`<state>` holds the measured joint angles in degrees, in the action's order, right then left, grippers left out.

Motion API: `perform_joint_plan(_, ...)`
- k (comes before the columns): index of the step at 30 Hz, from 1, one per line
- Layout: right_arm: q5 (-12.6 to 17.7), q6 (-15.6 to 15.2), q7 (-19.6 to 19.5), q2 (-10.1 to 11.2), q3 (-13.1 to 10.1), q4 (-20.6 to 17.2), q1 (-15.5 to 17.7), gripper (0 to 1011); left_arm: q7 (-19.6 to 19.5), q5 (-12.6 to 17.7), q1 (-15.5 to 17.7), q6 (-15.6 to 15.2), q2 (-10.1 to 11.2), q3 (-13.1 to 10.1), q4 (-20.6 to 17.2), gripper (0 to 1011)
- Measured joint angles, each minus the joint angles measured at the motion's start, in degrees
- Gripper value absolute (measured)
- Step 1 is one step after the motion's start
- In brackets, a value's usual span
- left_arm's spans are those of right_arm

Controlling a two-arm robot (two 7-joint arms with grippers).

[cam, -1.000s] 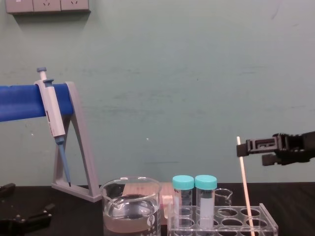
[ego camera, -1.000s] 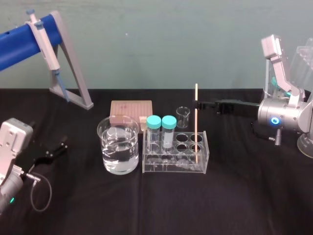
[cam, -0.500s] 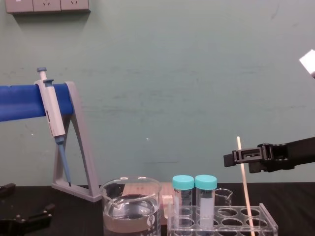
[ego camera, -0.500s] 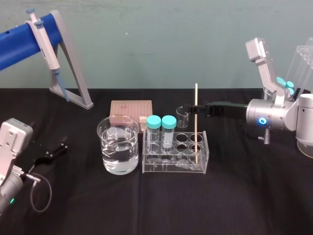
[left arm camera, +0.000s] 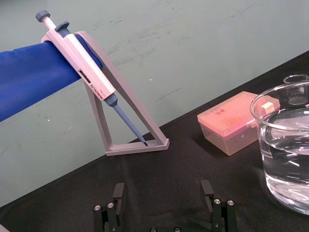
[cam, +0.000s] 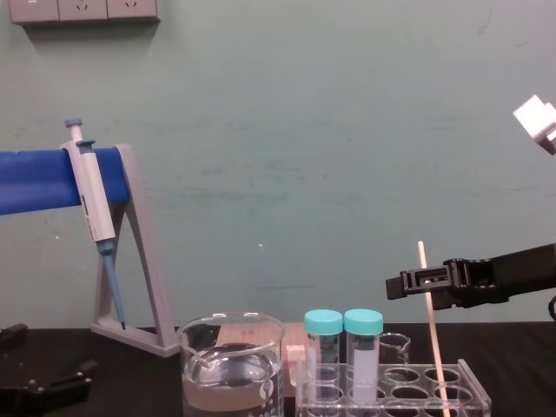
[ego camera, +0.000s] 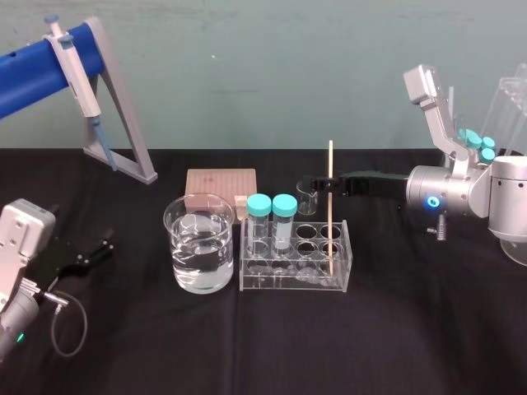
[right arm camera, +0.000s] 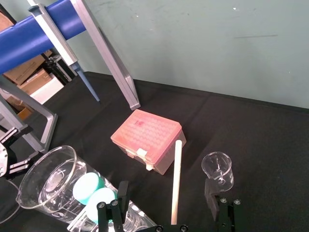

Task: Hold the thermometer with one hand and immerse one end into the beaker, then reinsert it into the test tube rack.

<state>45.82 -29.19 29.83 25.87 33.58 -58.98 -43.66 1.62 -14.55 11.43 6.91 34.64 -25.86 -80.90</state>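
The thermometer [ego camera: 331, 210], a thin cream-white rod, stands upright in a right-hand hole of the clear test tube rack [ego camera: 247, 278]. My right gripper [ego camera: 311, 183] reaches in from the right at the rod's upper part. It is open, one finger on each side of the thermometer [right arm camera: 175, 183], with a gap to each finger. In the chest view the right gripper [cam: 398, 284] has its tips just past the thermometer [cam: 431, 326]. The large beaker [ego camera: 198, 243], holding clear liquid, stands left of the rack. My left gripper [left arm camera: 162, 191] rests open at the table's left.
Two teal-capped tubes [ego camera: 272, 206] stand in the rack's left side. A small glass beaker [ego camera: 307, 196] and a pink tip box [ego camera: 221, 185] sit behind the rack. A grey stand [ego camera: 123, 136] with a blue-grey pipette [ego camera: 78, 74] is at the back left.
My right gripper has moved left from beside the thermometer until its open fingers straddle the rod. The thermometer, the rack and my left arm have not moved.
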Motion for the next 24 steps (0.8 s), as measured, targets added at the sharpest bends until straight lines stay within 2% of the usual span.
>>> perform_joint_plan(24,-0.02,-0.01,-0.25,0.19,-0.05,-0.31,0.14,997,0.00,0.00,0.00,0.00,0.00,0.00,0.00,1004)
